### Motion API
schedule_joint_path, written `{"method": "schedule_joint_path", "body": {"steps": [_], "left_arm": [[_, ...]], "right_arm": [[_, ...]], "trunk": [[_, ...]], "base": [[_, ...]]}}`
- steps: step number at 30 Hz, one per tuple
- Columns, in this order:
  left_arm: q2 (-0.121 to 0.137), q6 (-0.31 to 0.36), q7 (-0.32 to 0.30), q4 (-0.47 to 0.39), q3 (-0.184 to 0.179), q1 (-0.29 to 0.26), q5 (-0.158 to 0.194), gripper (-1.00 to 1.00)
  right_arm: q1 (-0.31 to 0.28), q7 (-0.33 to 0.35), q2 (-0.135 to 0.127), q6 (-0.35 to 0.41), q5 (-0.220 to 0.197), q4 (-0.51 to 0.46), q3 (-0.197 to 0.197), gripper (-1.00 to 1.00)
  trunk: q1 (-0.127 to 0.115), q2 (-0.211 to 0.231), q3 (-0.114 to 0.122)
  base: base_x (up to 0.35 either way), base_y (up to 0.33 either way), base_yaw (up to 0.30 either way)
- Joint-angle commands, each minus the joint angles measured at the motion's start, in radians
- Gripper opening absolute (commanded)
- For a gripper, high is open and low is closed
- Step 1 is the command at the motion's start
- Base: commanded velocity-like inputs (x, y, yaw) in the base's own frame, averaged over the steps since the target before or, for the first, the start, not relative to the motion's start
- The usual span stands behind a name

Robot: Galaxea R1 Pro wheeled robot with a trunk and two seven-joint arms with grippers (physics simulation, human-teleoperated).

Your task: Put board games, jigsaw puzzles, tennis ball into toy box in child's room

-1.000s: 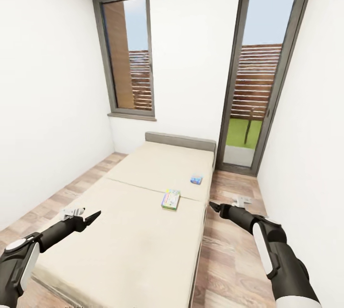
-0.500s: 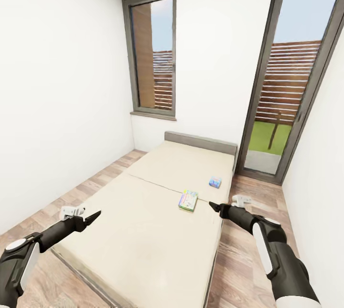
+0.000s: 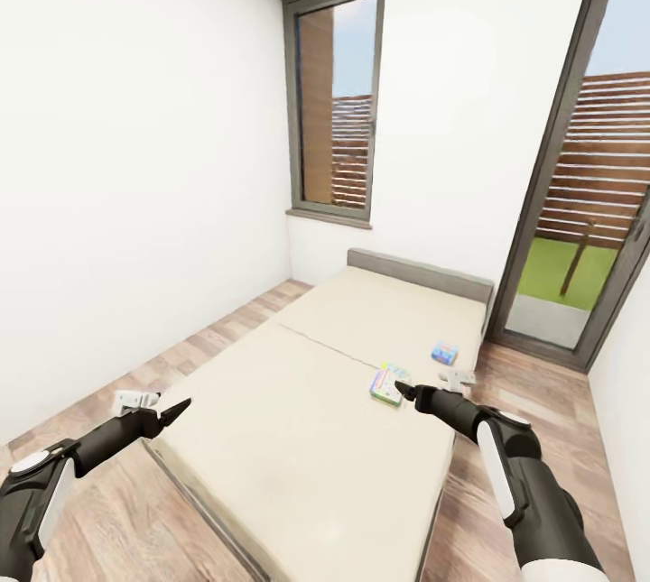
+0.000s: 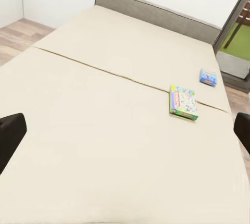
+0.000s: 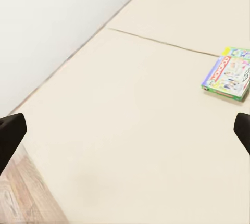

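A wide bed [image 3: 307, 401] with a beige mattress and grey headboard [image 3: 420, 272] lies ahead. Two board games rest near its right edge: a white-green one [image 3: 389, 383] [image 4: 183, 101] [image 5: 227, 73] and, farther toward the headboard, a small blue one [image 3: 444, 352] [image 4: 208, 76]. My right gripper [image 3: 404, 391] [image 5: 125, 130] hovers open just beside the white-green game. At the bed's near left corner my left gripper [image 3: 174, 410] [image 4: 125, 133] is open and holds nothing. The table, toy box, jigsaw puzzles and tennis ball are out of view.
A white wall [image 3: 117, 203] runs along the left, with a strip of wood floor [image 3: 217, 329] between it and the bed. A tall window [image 3: 336, 104] is behind the headboard. A glass door [image 3: 587, 221] and more floor [image 3: 551, 401] lie to the right.
The view has swung left, so the bed, games, window and door sit further right in the picture. Both arms hold the same pose, and the games lie where they were.
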Motion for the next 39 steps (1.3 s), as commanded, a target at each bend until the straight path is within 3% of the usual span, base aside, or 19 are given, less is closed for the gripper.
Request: {"method": "schedule_joint_path", "body": {"steps": [1, 12, 34, 39], "left_arm": [[0.0, 0.01, -0.005, 0.0, 0.001, -0.001, 0.004, 1.0], [0.0, 0.01, -0.005, 0.0, 0.001, -0.001, 0.005, 1.0], [0.0, 0.01, -0.005, 0.0, 0.001, -0.001, 0.005, 1.0], [0.0, 0.01, -0.005, 0.0, 0.001, -0.001, 0.005, 1.0]], "right_arm": [[0.0, 0.001, 0.001, 0.008, -0.009, -0.001, -0.003, 1.0], [0.0, 0.001, 0.001, 0.008, -0.009, -0.001, -0.002, 1.0], [0.0, 0.001, 0.001, 0.008, -0.009, -0.001, -0.002, 1.0], [0.0, 0.001, 0.001, 0.008, -0.009, -0.001, -0.002, 1.0]], "trunk": [[0.0, -0.001, -0.001], [0.0, -0.001, -0.001], [0.0, -0.001, -0.001], [0.0, -0.001, -0.001]], "base": [[0.0, -0.06, 0.292], [0.0, -0.183, 0.292], [0.0, -0.014, 0.29], [-0.039, -0.157, 0.095]]}}
